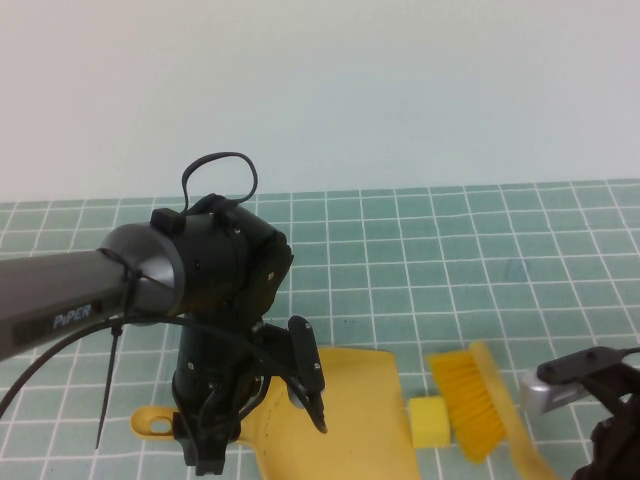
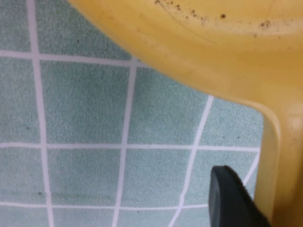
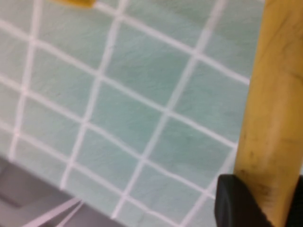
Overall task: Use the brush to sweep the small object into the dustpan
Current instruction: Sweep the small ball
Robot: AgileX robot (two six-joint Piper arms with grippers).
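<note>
Bristles of the brush (image 1: 478, 400) touch the yellow block (image 1: 428, 421) beside the dustpan (image 1: 350, 420); I see the right gripper (image 1: 610, 440) pinching the brush handle (image 3: 272, 109), the left gripper (image 1: 225, 440) clamping the dustpan's handle (image 2: 284, 161).

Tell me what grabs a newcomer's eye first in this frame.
The bulky black left gripper looms at front left, clamped on the yellow plastic dustpan. Right of the pan's mouth sits a small yellow cube against the yellow-bristled brush, whose handle the right gripper holds.

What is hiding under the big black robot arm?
Under the left arm lies the yellow dustpan; the arm covers part of it. The left hand grips its handle. The small yellow block sits beside the brush, which the right hand holds.
</note>
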